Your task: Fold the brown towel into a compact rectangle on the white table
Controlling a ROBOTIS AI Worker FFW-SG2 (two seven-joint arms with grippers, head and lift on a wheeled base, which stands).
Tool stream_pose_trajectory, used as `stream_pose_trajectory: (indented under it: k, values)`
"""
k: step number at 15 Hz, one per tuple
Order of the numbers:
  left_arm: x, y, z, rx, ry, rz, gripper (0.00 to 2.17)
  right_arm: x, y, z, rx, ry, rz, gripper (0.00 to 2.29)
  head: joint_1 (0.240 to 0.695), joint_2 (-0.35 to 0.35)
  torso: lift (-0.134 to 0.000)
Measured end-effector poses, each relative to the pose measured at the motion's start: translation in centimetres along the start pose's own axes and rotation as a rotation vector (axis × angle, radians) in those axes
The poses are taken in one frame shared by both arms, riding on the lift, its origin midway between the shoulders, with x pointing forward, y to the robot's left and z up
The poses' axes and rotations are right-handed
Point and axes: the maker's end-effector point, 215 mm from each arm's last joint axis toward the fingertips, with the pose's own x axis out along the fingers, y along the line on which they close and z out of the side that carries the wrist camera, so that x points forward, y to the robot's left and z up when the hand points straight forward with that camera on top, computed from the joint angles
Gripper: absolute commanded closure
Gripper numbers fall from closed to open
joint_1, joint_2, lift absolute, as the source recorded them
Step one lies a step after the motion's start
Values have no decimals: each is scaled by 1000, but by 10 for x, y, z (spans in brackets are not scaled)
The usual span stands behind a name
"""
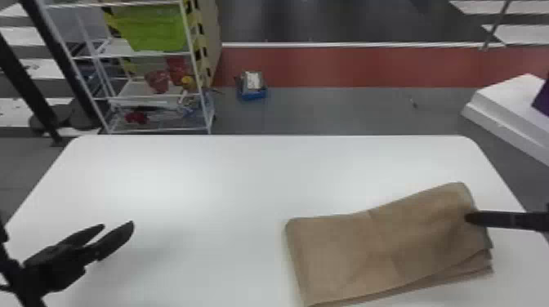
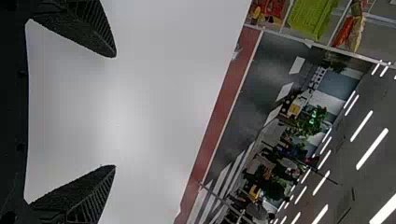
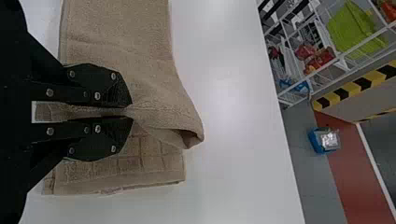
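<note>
The brown towel [image 1: 380, 245] lies folded in layers on the right part of the white table [image 1: 196, 175], its layered edges showing at the near right. At its right end is my right gripper [image 1: 469, 217]. In the right wrist view that gripper [image 3: 130, 112] is shut on the towel [image 3: 121, 37], with cloth pinched between the fingers and a raised fold beside the tips. My left gripper [image 1: 118, 226] stands over the table's left side, away from the towel; in the left wrist view the same gripper [image 2: 116, 111] is open with nothing between its fingers.
Beyond the table's far edge stand a wire shelf [image 1: 149, 55] with a green basket [image 1: 157, 30] and, on the floor, a blue box [image 1: 252, 87]. A white platform [image 1: 510, 102] is off to the right.
</note>
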Motion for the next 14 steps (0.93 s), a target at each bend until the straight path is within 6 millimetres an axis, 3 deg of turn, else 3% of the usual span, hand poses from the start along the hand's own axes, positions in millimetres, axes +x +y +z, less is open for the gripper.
stream_pose_trajectory:
  k: [2, 8, 14]
  values:
    - [1, -1, 0, 1, 1, -1, 19, -18, -14, 8, 5, -24, -29, 1015, 695, -3, -124]
    - [3, -2, -2, 2, 5, -4, 19, -3, -58, -43, 130, 78, -89, 1015, 695, -50, -124]
    - [1, -1, -2, 1, 7, -2, 19, 0, -68, -32, 152, 74, -100, 1004, 695, -58, -124]
